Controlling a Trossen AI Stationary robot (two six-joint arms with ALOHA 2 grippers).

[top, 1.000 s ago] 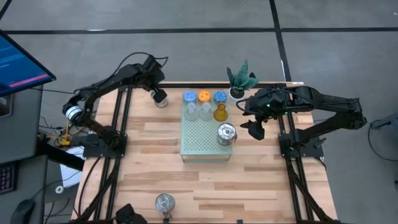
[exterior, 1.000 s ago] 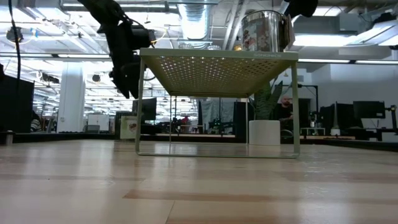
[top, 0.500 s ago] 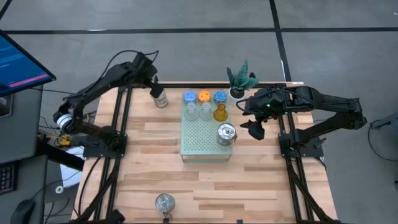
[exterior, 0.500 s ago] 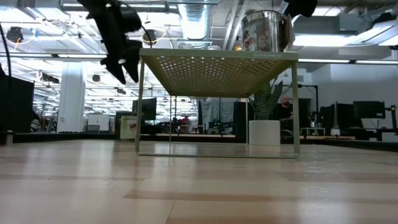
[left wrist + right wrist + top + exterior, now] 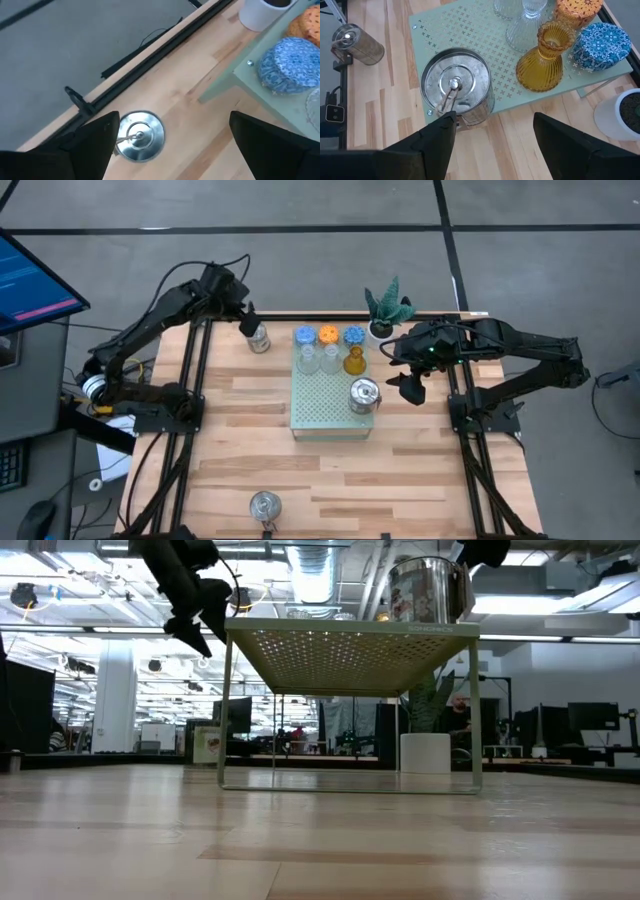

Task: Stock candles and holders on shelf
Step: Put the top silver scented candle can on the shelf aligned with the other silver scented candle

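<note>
The silver tin (image 5: pixel 139 136) on the wooden tabletop (image 5: pixel 240 420) is the holder now beneath the open hand: it stands upright just below and between the spread fingers of the left gripper (image 5: pixel 249 323), off the shelf's (image 5: pixel 325 405) far-left corner and near the table's back edge. The left pincer is released, its two dark fingers wide apart with nothing between them, hovering above the tin. The lid carries a small knob and wire loop at its middle. I judge the tin light, stiff and rather slippery on its polished wall, so a hold across the round body, or squarely on the lid rim, looks safer than the little knob.

Farther from that pincer, on the mint perforated shelf, stand a second silver tin (image 5: pixel 456 89), an amber glass cup (image 5: pixel 543 62), two clear glass cups (image 5: pixel 318 358), two blue candles (image 5: pixel 601 41) and an orange candle (image 5: pixel 328 335). The glass is fragile and closely grouped, so the free perforated area beside them suits the tin better.

A third silver tin (image 5: pixel 264 505) waits well apart at the table's near edge. The potted plant (image 5: pixel 386 310) sits beside the shelf. The right gripper (image 5: pixel 410 387) hangs open just beside the shelf's tin, holding nothing
</note>
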